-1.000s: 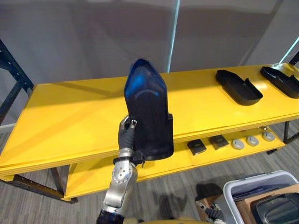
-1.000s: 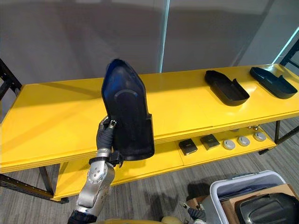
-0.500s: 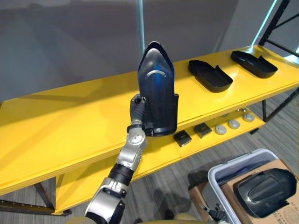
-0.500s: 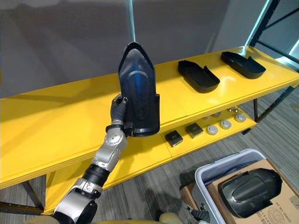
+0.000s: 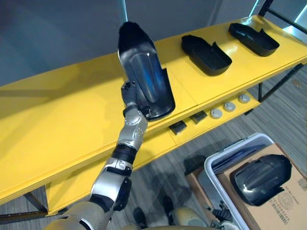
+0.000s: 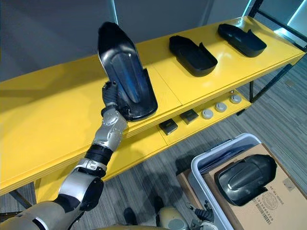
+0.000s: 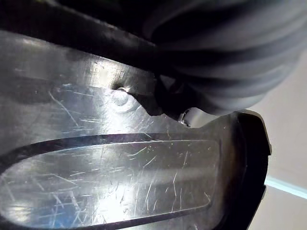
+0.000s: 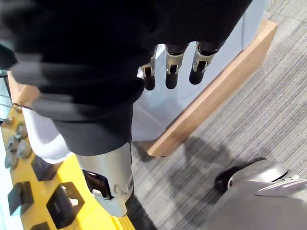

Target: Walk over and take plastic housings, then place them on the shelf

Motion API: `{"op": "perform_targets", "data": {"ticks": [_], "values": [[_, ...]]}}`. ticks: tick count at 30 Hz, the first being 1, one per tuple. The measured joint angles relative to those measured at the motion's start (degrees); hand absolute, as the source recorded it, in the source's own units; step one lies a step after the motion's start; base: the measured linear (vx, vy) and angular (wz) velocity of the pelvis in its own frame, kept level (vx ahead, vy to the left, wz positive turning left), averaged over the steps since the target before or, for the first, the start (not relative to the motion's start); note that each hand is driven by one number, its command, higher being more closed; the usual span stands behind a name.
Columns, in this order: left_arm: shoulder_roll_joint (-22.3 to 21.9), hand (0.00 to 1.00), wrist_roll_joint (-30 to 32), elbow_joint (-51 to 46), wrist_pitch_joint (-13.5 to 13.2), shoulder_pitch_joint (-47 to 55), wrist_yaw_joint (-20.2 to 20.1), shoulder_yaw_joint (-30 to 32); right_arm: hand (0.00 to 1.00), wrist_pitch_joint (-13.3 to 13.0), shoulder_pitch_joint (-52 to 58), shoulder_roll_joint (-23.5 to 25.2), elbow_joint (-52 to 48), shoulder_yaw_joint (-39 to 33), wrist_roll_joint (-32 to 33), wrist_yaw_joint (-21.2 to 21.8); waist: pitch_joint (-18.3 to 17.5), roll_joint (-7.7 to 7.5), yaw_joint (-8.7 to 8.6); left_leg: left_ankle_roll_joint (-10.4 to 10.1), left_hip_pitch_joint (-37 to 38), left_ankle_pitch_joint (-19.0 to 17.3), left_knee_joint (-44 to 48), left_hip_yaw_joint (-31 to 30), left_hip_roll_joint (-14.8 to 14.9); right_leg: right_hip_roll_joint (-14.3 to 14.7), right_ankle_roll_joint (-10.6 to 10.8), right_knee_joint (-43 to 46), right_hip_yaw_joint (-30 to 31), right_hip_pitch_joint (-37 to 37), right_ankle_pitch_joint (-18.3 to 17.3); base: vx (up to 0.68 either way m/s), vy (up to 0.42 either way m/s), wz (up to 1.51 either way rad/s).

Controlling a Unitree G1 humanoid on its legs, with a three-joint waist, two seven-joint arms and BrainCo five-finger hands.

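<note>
Left hand: largely hidden behind the glossy black plastic housing.
Grey plastic bin, low to that hand's right: cut off at the edge.

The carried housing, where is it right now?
Left eye view, centre-left: the carried housing is in the left hand, tilted above the yellow shelf, left of two housings lying there.

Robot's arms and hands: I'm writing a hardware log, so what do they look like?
The left arm is silver-grey, with rounded segments and black bands at its joints. The left hand has a dark ribbed cover. The right hand has the same dark cover, and silver fingers with dark tips.
</note>
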Motion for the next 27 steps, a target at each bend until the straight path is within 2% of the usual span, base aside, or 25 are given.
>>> {"op": "perform_targets", "data": {"ticks": [12,17,23,27], "values": [[0.01,0.00,-1.14,1.23,0.05,-1.81,1.79,2.04,0.00,-1.00,-0.17,-0.79,-1.50,1.80,0.12,-0.08,1.72,0.06,0.54,0.13,-1.61,0.15,0.16,-0.19,0.03,-0.11,-0.10,-2.76,-0.27,-0.12,2.45,-0.03,0.000,0.01],[-0.20,0.00,-1.03,1.24,0.06,-3.21,1.84,1.91,0.00,-1.05,-0.10,-1.09,-1.51,1.85,0.12,-0.10,1.85,0.26,1.53,0.12,-1.63,0.59,0.11,-0.11,0.07,-0.09,-0.17,-3.01,-0.32,-0.11,2.52,0.00,0.000,0.00],[0.60,0.00,5.11,1.30,0.53,-3.56,3.06,1.95,0.00,-2.10,-0.11,-1.15,-1.51,1.86,0.12,-0.08,1.85,0.27,1.69,0.10,-1.59,0.61,0.06,-0.24,0.04,-0.11,-0.18,-3.13,-0.47,0.02,2.54,0.00,0.000,0.00],[1.13,0.00,6.23,1.32,0.78,-3.87,3.10,1.91,0.00,-2.16,-0.11,-1.20,-1.50,1.86,0.15,-0.04,1.86,0.29,1.70,-0.12,-1.50,0.78,-0.01,-0.37,0.03,-0.11,-0.23,-3.47,-0.53,0.26,2.81,0.00,0.000,0.00]]}}
